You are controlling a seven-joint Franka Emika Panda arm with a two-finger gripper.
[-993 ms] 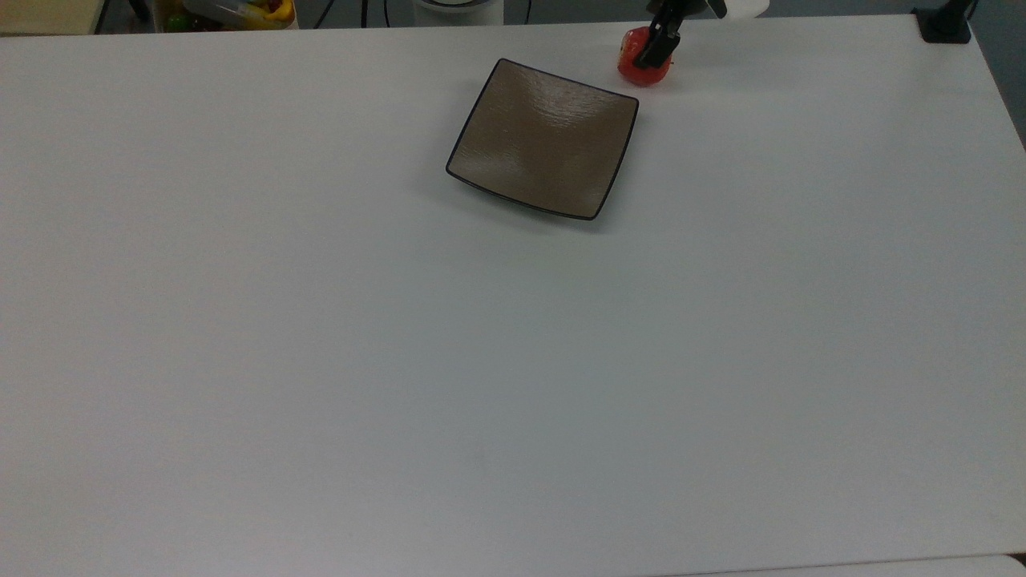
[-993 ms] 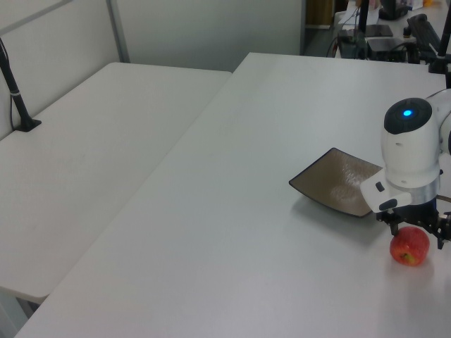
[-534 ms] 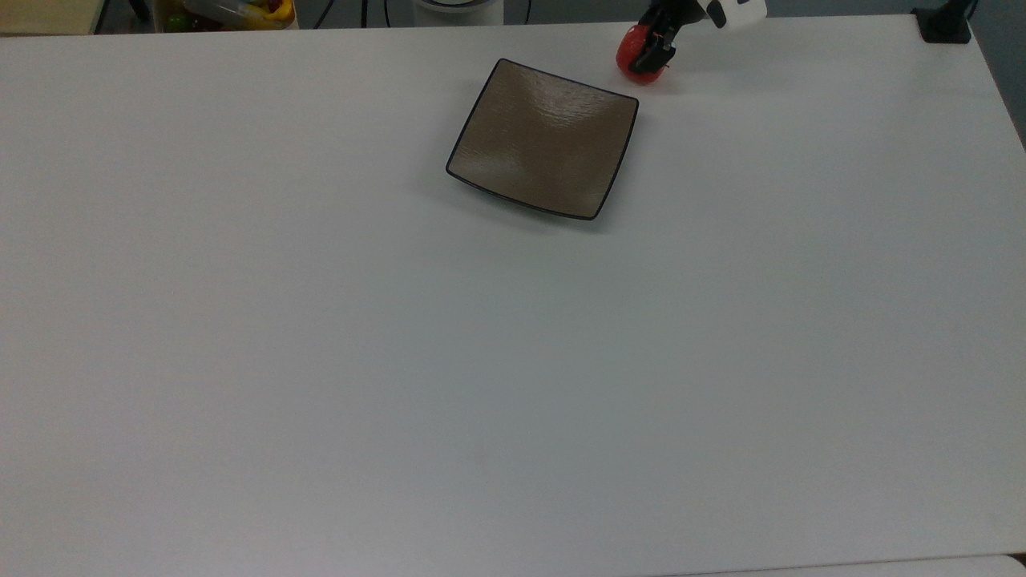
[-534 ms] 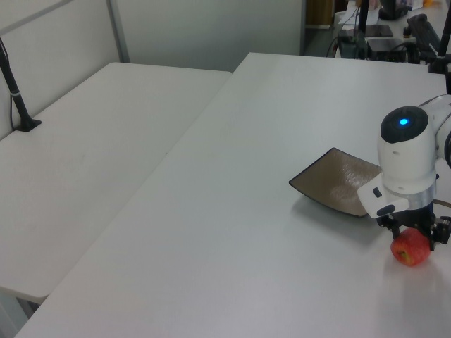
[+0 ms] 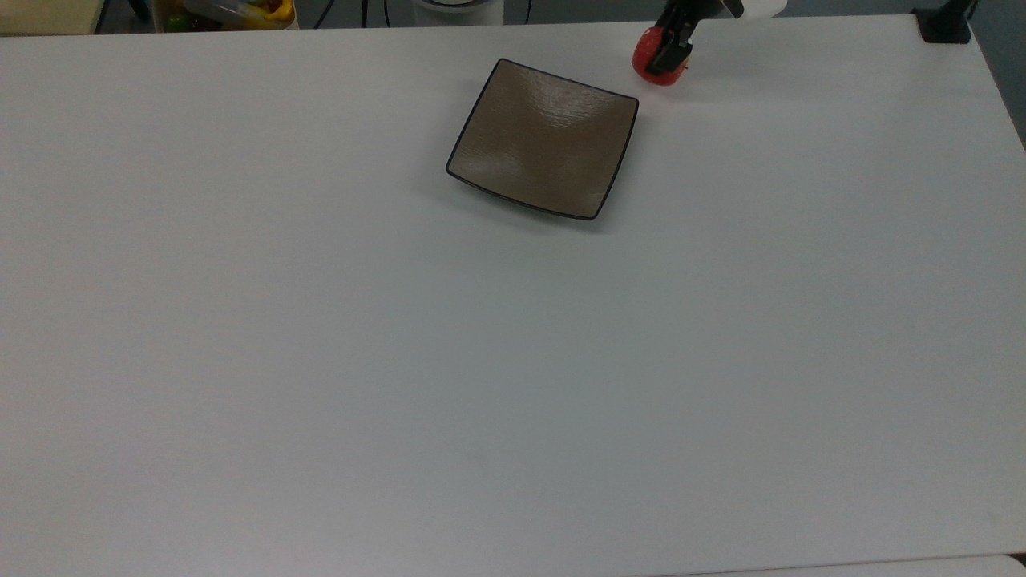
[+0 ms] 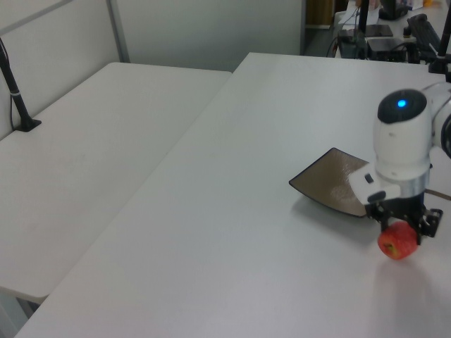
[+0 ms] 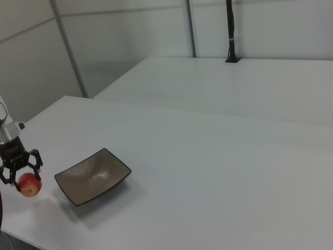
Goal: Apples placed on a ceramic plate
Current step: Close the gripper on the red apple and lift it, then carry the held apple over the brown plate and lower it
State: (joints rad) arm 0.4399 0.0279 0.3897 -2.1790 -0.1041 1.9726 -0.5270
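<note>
Arm (image 6: 402, 144): glossy white rounded housing, blue indicator light on top. Gripper (image 6: 403, 224): black, angular two-finger assembly below a white flange.

two white tables (image 6: 211, 211) meet before pale partition walls (image 7: 130, 36), seemingly evenly lit.
</note>
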